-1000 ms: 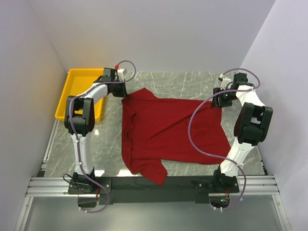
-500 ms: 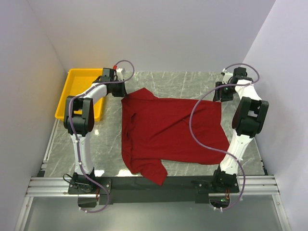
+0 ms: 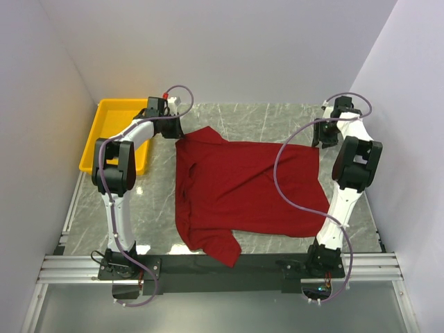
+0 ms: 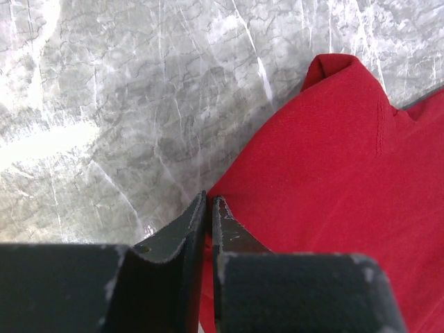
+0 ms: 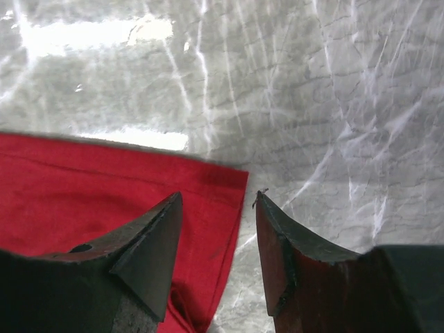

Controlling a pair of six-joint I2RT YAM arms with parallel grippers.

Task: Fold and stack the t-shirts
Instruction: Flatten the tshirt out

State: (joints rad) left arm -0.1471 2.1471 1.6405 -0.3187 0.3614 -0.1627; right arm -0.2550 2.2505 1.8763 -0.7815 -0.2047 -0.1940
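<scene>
The dark red t-shirt (image 3: 243, 187) lies spread on the marble table, with one sleeve bunched at the near edge. My left gripper (image 3: 177, 133) is at the shirt's far-left corner. In the left wrist view the gripper (image 4: 209, 201) is shut, with red cloth (image 4: 333, 180) pinched between the fingers at the shirt's edge. My right gripper (image 3: 319, 137) is over the shirt's far-right corner. In the right wrist view the gripper (image 5: 218, 198) is open, its jaws straddling the corner of the shirt (image 5: 104, 187) without holding it.
A yellow tray (image 3: 94, 135) stands at the far left of the table, beside the left arm. White walls close in the back and both sides. The right arm's purple cable (image 3: 277, 173) loops over the shirt.
My right wrist has come down to the shirt's far-right corner, its gripper closing. The left gripper and the shirt have stayed put.
</scene>
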